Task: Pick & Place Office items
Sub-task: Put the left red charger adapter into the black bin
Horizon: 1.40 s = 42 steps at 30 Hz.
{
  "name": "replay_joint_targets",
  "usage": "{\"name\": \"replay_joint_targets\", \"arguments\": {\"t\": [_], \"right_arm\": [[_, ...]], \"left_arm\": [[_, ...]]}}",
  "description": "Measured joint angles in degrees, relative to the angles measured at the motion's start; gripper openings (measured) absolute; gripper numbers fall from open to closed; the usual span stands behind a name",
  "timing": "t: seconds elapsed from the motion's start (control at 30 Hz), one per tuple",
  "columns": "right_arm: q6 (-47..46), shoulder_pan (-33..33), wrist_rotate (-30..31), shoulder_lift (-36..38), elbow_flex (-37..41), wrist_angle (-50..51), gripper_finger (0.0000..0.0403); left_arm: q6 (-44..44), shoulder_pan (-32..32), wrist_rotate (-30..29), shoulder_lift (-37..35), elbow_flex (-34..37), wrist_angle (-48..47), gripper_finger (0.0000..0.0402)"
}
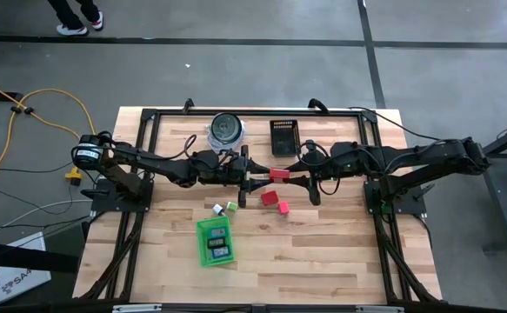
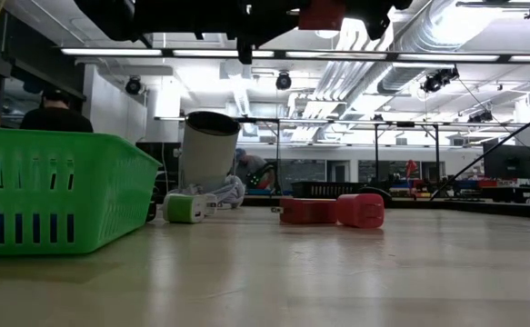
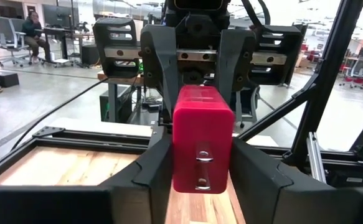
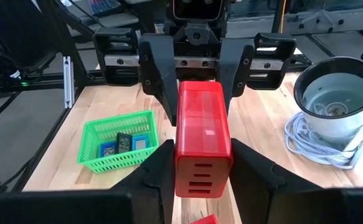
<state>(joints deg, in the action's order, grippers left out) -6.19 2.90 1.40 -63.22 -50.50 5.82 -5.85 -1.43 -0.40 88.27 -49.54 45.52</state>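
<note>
Both grippers, left (image 1: 255, 176) and right (image 1: 281, 178), are meeting above mid-table, each pinching an end of one red block (image 3: 202, 138) held in the air between them. Two more red blocks (image 2: 333, 210) are lying on the wood just below, beside a green tray (image 4: 116, 146) holding what seem to be blue pieces (image 4: 126, 144).
</note>
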Motion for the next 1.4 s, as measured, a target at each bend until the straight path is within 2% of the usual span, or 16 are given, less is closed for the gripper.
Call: {"name": "replay_joint_targets", "arguments": {"t": [0.13,0.23,0.6,0.97,1.13,1.4], "right_arm": [[0.0,0.0,0.1,0.0,0.0,0.1,0.011],[0.0,0.0,0.0,0.0,0.0,0.4,0.011],[-0.2,0.0,-0.1,0.0,0.0,0.6,0.0111],[-2.8,1.2,0.3,0.0,0.0,5.6,0.0111],[-4.1,1.6,3.4,0.0,0.0,8.7,0.0111],[-4.3,1.6,4.9,0.0,0.0,10.8,0.0111]], "left_arm": [[-0.1,0.0,0.0,0.0,0.0,0.0,0.0175],[-0.2,0.0,-0.1,0.0,0.0,0.2,0.0185],[0.5,0.0,-0.1,0.0,0.0,0.0,0.0189],[0.5,0.0,-0.1,0.0,0.0,0.0,0.0189],[0.5,0.0,0.9,0.0,0.0,0.0,0.0189],[0.5,0.0,1.1,-0.3,0.0,-0.6,0.0189]]}}
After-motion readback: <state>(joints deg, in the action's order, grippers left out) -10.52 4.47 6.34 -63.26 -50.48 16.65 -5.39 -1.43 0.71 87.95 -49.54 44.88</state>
